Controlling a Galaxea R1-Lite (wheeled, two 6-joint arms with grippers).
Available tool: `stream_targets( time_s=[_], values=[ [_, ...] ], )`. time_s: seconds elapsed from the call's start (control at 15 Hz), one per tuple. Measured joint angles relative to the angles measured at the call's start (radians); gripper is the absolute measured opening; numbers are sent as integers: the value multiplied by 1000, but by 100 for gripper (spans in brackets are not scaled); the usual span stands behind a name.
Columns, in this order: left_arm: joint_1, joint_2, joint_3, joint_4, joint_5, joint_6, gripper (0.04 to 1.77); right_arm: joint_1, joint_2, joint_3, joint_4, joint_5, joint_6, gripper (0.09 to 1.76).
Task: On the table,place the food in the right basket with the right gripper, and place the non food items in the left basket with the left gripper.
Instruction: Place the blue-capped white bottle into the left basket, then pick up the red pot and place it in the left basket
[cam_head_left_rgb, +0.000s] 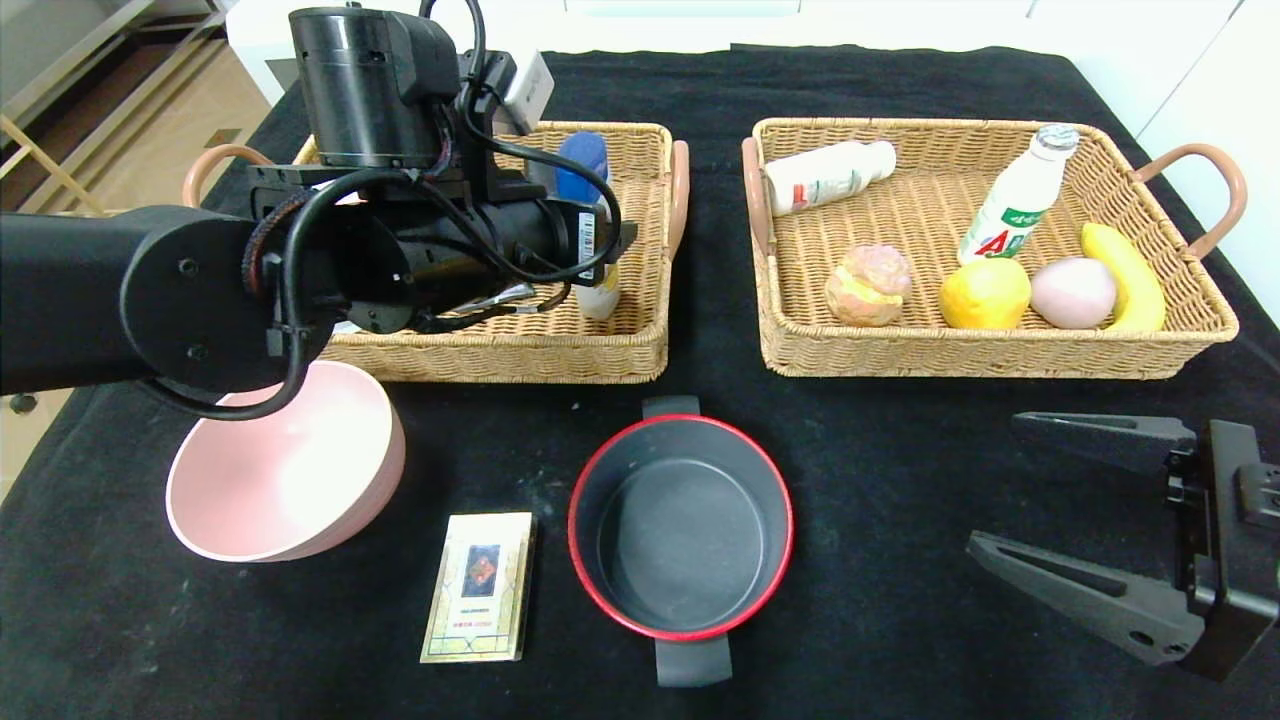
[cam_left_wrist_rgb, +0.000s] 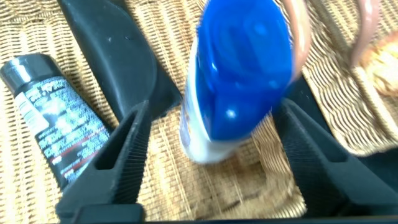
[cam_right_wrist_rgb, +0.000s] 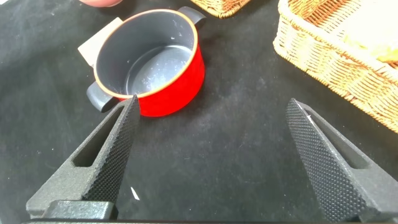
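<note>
Our left end effector hangs inside the left basket, fingers spread w/ a blue-capped bottle between them, not pinched. A dark tube lies beside it on the wicker. Our right end effector sits parked over the table at front right, fingers wide apart, nothing held. Right basket holds two white bottles, a banana, a yellow fruit & two buns. On the table in front: pink bowl, card box, red pot.
</note>
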Motion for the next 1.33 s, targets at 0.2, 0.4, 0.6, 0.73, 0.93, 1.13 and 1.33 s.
stream_targets(
  time_s=[0.2, 0.4, 0.6, 0.73, 0.93, 1.13, 1.33],
  values=[
    [-6, -68, 65, 14, 3, 6, 152, 3, 0, 3, 0, 0, -1, 171],
    [-9, -162, 151, 67, 4, 8, 158, 20, -1, 7, 0, -1, -4, 171],
    [-14, -278, 223, 172, 1, 13, 162, 27, -1, 10, 1, -1, -3, 171],
    [-30, -356, 248, 275, -1, 14, 164, 35, 2, 13, 1, -1, -3, 171],
    [-106, -455, 288, 458, 15, 18, 167, 40, 5, 15, 1, -1, -2, 171],
    [-177, -493, 319, 527, 58, 26, 168, 42, 8, 15, 0, -2, -4, 171],
    [-236, -485, 356, 534, 62, 26, 169, 42, 8, 15, 0, -3, -4, 171]
  ],
)
